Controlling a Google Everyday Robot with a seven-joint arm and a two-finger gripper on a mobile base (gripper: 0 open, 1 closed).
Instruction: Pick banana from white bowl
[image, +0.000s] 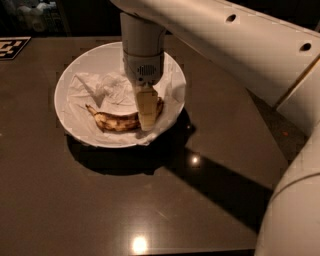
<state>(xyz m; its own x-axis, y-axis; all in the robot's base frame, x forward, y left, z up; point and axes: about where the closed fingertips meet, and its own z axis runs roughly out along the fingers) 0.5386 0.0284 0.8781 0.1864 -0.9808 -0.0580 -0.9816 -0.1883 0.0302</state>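
The claw (146, 119) stands down inside the white bowl (64, 85), at the right part of the banana (115, 121); its housing blocks the way in from above and behind there; the arm (235, 40) spans the upper right and bars that side (its lower bulk fills the right corner too); the bowl's low rim and the crumpled paper (97, 87) ring the fruit; the banana's left half lies uncovered from above; open desk (90, 200) lies left of and in front of the bowl.
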